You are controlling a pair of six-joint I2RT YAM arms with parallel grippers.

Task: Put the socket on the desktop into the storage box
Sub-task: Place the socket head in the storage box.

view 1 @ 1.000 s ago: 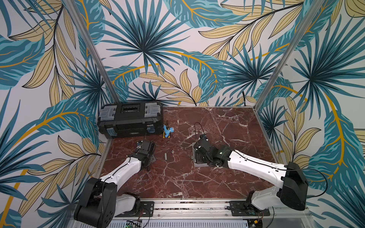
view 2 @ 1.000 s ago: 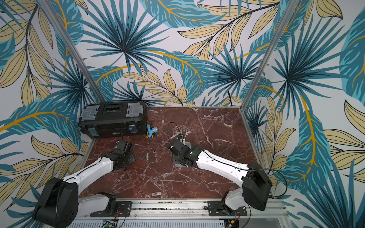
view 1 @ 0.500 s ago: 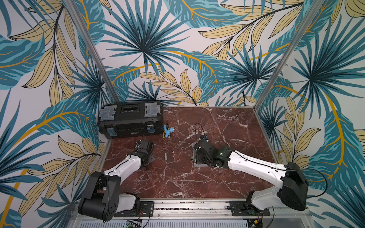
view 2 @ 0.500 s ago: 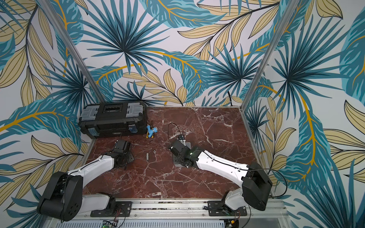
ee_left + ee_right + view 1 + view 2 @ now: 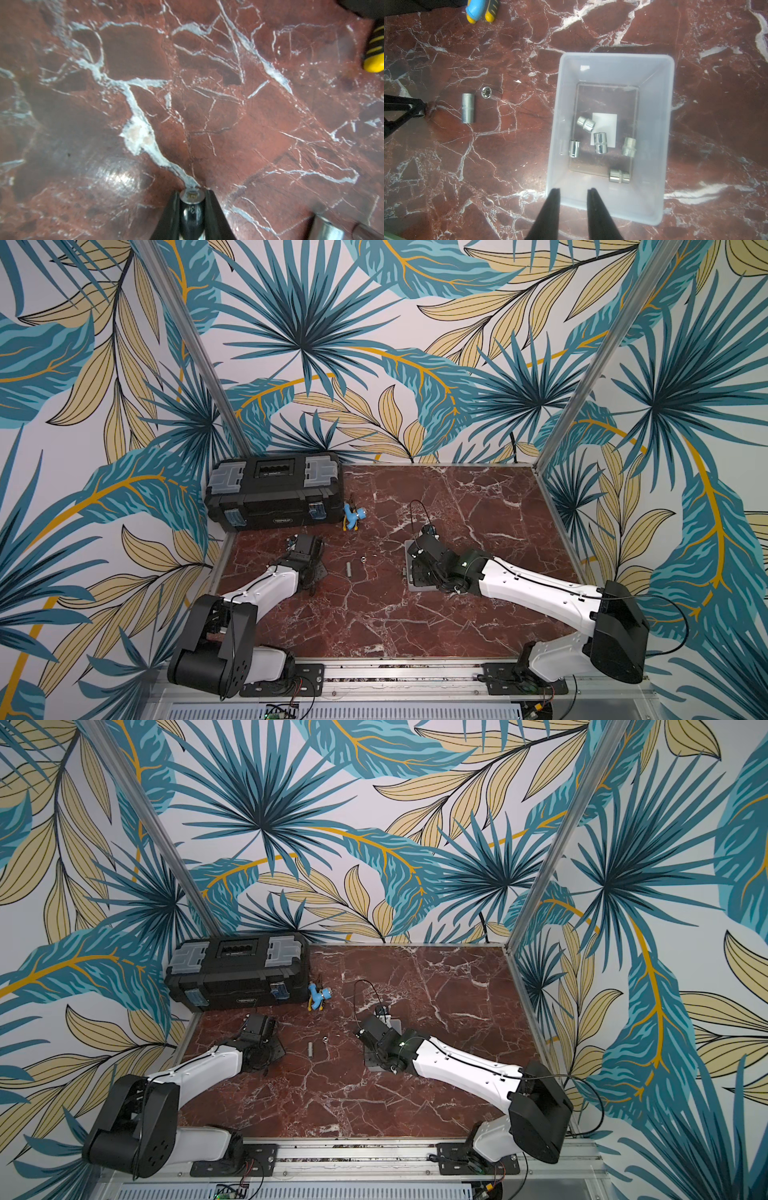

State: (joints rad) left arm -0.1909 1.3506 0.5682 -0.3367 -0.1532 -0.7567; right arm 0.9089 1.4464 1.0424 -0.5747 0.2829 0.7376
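Observation:
My left gripper is shut on a small chrome socket, low over the desktop; in a top view it is at the desktop's left side. Two more sockets rest on the desktop to its right, one lying and one on end; both show in a top view. The storage box holds several sockets. My right gripper hovers over the box's near wall, open with a narrow gap and nothing between its fingers.
A large black toolbox stands at the back left. A blue and yellow tool lies beside it. Aluminium rails edge the desktop. The right arm covers much of the storage box in both top views.
The left gripper's jaws have shut on a socket. The right gripper's jaws have narrowed a little over the storage box.

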